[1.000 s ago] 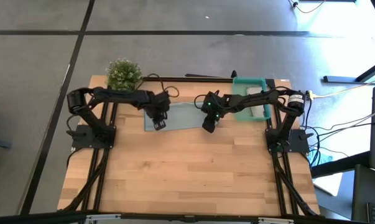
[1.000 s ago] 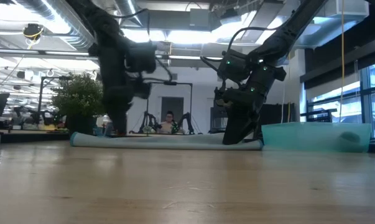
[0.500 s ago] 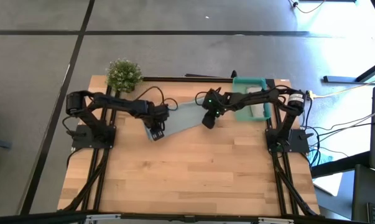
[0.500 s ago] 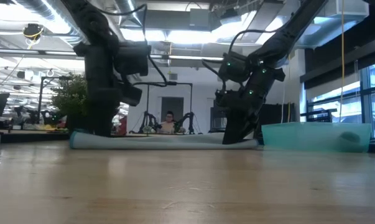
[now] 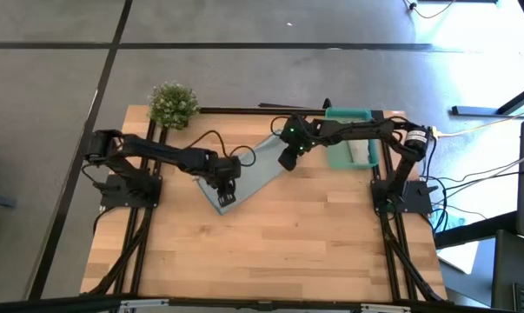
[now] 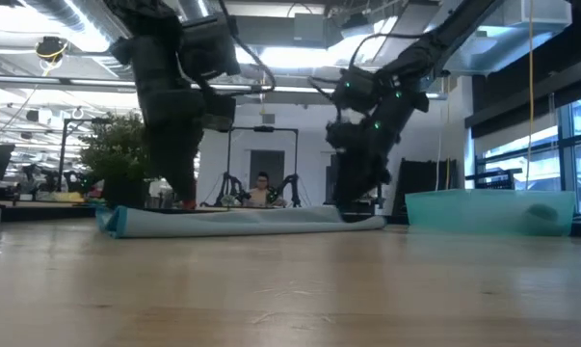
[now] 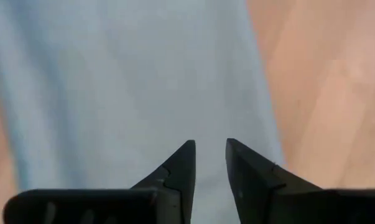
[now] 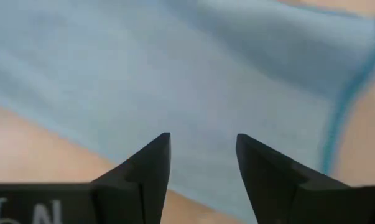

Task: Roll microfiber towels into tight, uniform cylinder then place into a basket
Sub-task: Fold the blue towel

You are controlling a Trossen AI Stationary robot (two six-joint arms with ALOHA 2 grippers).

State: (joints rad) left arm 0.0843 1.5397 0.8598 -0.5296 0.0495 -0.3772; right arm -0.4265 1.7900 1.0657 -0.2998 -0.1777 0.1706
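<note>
The light blue towel (image 5: 253, 169) lies as a long folded strip slanting across the table, from near-left to far-right. It also shows in the low view (image 6: 242, 220). My left gripper (image 5: 225, 196) is part open over its near-left end. My right gripper (image 5: 287, 160) is part open over its far-right end. The teal bin (image 5: 348, 114) stands at the far right, and the pale grey-beige towel (image 5: 359, 153) lies inside it. My left gripper presses on the towel's near-left end (image 7: 210, 124) from above with its two fingers apart, pointing down. That end curls up a little off the table (image 6: 109, 220). My right gripper is over the towel's far-right end (image 8: 203, 124) with its fingers apart, slanting down. The strip between the two grippers lies flat on the table.
A small bushy green plant (image 5: 172, 103) stands at the far left corner. The bin's wall (image 6: 488, 212) rises just right of the towel's far end. The bare wooden tabletop (image 5: 270, 252) spreads toward the near edge. A person sits in the room beyond the table (image 6: 262, 190).
My left gripper has gone toward the table's near edge, dragging the towel's left end along the table. My right gripper has gone a little toward the far edge with the right end. The strip has turned from lying left-to-right to lying slantwise.
</note>
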